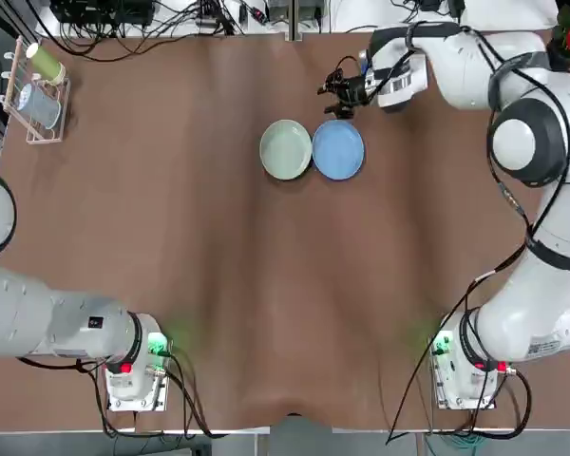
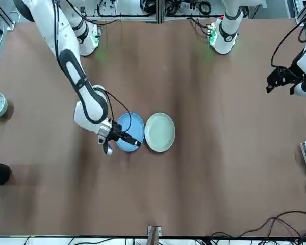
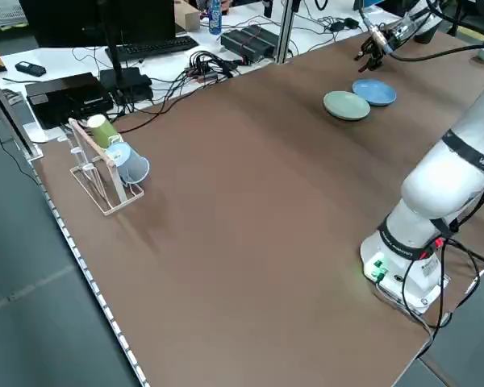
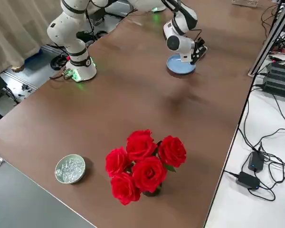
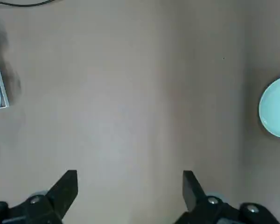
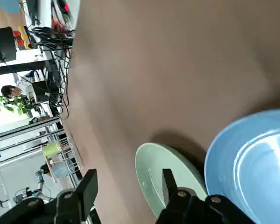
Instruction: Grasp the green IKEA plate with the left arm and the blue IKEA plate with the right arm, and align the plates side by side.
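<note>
Currently the green IKEA plate [image 1: 286, 149] and the blue IKEA plate [image 1: 338, 150] lie flat on the brown table [image 1: 218, 266], rims touching, green on the robot's left of blue. Right gripper [image 1: 339, 92] hangs just beyond the blue plate's far edge, off the plate, fingers parted a little and holding nothing. Left gripper [image 5: 129, 186] sits well apart from both plates, near its own side of the table, fingers wide apart, empty.
</note>
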Tool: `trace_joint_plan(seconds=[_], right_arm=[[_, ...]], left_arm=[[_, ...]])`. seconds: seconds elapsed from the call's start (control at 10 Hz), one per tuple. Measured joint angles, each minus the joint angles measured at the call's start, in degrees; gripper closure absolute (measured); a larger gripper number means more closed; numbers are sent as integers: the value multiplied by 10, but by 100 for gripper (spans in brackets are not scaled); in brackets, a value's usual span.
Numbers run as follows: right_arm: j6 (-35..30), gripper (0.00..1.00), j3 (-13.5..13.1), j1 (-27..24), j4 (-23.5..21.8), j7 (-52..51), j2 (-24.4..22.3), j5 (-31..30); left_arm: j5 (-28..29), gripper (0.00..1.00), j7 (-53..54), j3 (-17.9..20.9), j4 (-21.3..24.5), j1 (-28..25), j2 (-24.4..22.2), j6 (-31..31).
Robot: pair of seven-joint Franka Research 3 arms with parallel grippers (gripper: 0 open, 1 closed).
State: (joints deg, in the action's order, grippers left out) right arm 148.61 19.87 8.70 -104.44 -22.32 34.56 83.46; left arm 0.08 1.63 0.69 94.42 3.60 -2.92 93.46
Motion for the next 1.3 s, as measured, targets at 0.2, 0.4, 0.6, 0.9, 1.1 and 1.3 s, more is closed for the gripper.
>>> trace_joint_plan(seconds=[0.2, 0.4, 0.6, 0.9, 1.1, 1.3], right_arm=[[-58, 33, -2, -38, -4, -5, -16, -66], [-145, 32, -4, -108, -3, -9, -31, -172], [-188, 30, -16, -153, -3, -8, -52, -307], [-294, 29, -101, -141, -11, 48, -121, -510], [-355, 27, -120, -156, -12, 99, -192, -647], [-400, 19, -128, -166, -3, 160, -276, -737]], left_arm=[[0, 1, 0, 0, 0, 0, 0, 0], [0, 1, 0, 0, -1, 0, 0, 0], [0, 1, 0, 1, -2, 0, 0, 0], [0, 1, 0, 1, -2, 0, 0, 0], [0, 1, 0, 1, -3, 0, 0, 0], [0, 1, 0, 3, -3, 0, 0, 0]])
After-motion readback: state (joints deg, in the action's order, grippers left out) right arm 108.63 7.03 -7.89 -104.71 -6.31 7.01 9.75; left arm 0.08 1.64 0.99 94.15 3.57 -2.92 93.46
